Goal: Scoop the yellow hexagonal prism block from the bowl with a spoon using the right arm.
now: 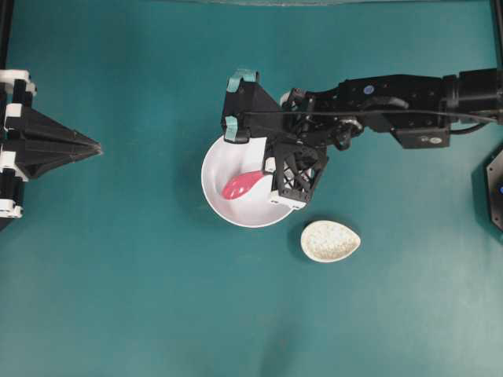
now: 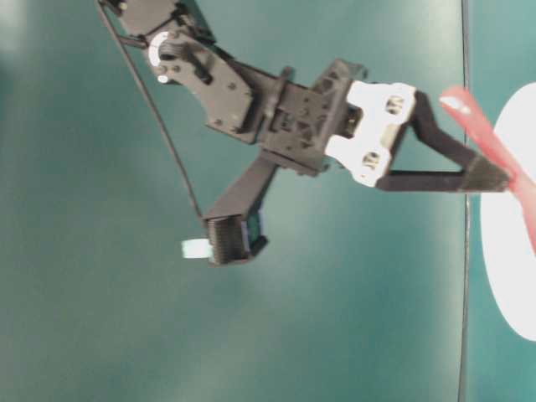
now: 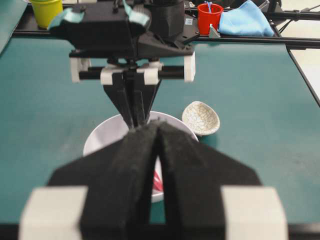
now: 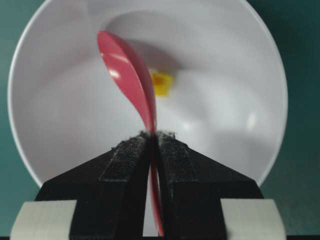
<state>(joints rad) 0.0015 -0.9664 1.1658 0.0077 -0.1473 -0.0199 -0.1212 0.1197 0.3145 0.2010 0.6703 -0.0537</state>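
Note:
The white bowl (image 1: 214,188) sits mid-table. My right gripper (image 4: 154,135) is shut on the handle of the pink-red spoon (image 4: 127,70) and reaches over the bowl's right rim. The scoop hangs inside the bowl, turned on edge. The yellow hexagonal prism block (image 4: 161,83) lies on the bowl's floor (image 4: 240,100), just right of the scoop and partly behind it. From overhead the spoon (image 1: 240,186) shows inside the bowl, the right gripper (image 1: 264,174) stands beside it, and the block is hidden. The left gripper (image 1: 98,147) rests shut and empty at the far left.
A speckled egg-shaped spoon rest (image 1: 330,240) lies just right of the bowl, toward the front. In the left wrist view a yellow cup (image 3: 46,11), a red cup (image 3: 209,16) and a blue cloth (image 3: 247,21) stand beyond the table's far edge.

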